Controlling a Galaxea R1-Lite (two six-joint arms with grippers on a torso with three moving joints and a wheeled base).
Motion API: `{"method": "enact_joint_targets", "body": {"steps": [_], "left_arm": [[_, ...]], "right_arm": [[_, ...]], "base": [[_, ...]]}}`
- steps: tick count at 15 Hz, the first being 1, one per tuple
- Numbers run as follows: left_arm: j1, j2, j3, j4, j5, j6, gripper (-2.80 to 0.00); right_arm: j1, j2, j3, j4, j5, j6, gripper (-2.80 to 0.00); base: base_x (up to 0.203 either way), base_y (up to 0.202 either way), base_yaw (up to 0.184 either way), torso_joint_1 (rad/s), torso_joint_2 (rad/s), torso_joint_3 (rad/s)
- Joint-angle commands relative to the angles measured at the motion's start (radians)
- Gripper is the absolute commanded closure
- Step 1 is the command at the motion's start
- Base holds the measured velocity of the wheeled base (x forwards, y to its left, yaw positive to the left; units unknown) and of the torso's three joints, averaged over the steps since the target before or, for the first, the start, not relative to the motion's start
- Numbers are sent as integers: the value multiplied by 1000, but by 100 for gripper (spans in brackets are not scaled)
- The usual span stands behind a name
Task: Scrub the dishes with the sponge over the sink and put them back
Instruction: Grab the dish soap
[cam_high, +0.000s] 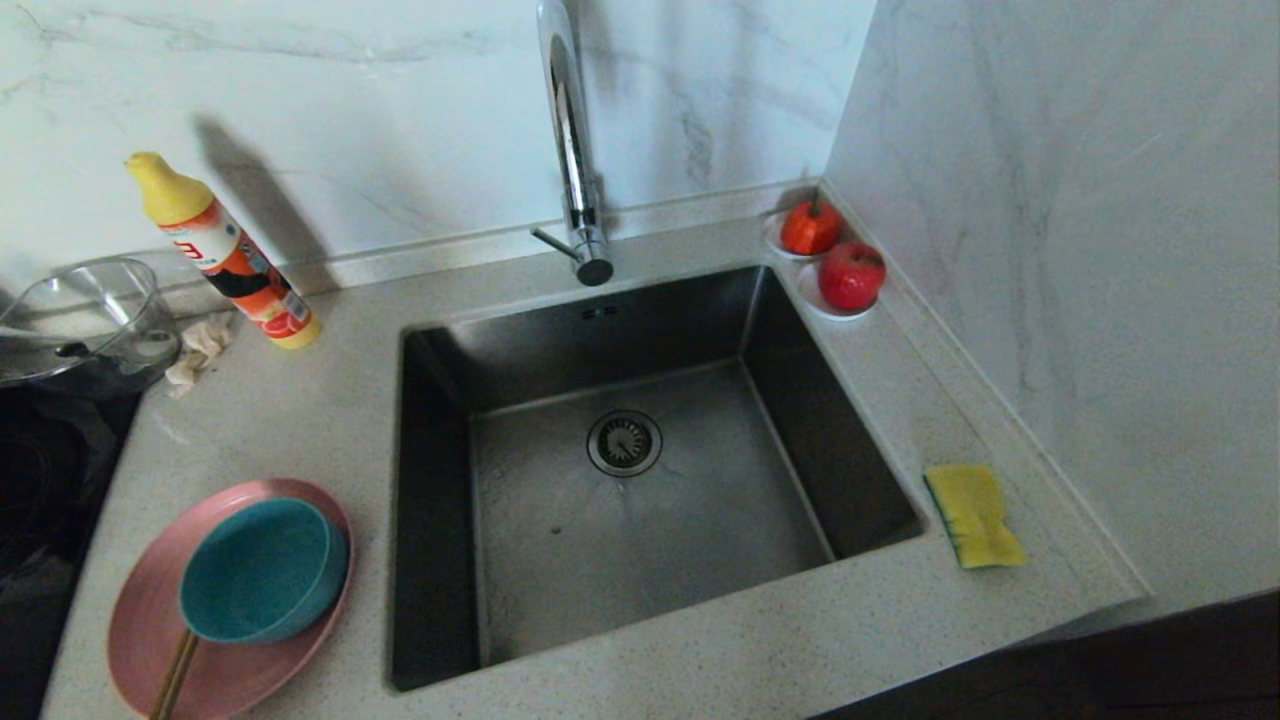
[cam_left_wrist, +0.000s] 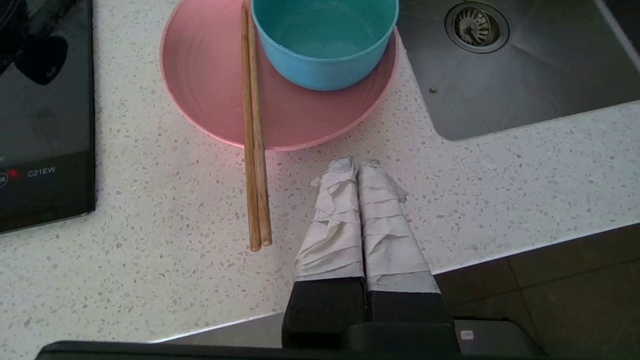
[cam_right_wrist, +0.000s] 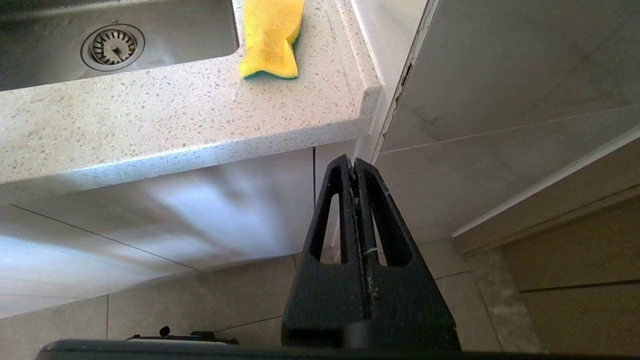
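Flanking sink (cam_high: 640, 480): detergent bottle (cam_high: 225, 252), chopsticks (cam_left_wrist: 255, 140).

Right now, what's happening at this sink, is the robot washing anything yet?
Not yet. The left gripper hangs shut and empty above the counter's front edge, near the pink plate, which carries the teal bowl and a pair of chopsticks. The right gripper is shut too, parked above counter level near the counter's right end. The sponge lies untouched on the counter right of the sink, which holds no dishes.
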Motion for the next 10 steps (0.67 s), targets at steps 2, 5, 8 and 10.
{"method": "enact_joint_targets", "body": {"steps": [2,5,8,10], "left_arm": [[0,-2,0,1,0,-1,0],[0,-2,0,1,0,0,0],[0,-2,0,1,0,-1,0],[0,-2,0,1,0,1,0]], "right_arm": [[0,0,0,0,0,-2,0],[0,0,0,0,0,-2,0],[0,0,0,0,0,-2,0],[0,0,0,0,0,-2,0]], "base": [[0,0,0,0,0,0],[0,0,0,0,0,0],[0,0,0,0,0,0],[0,0,0,0,0,0]]}}
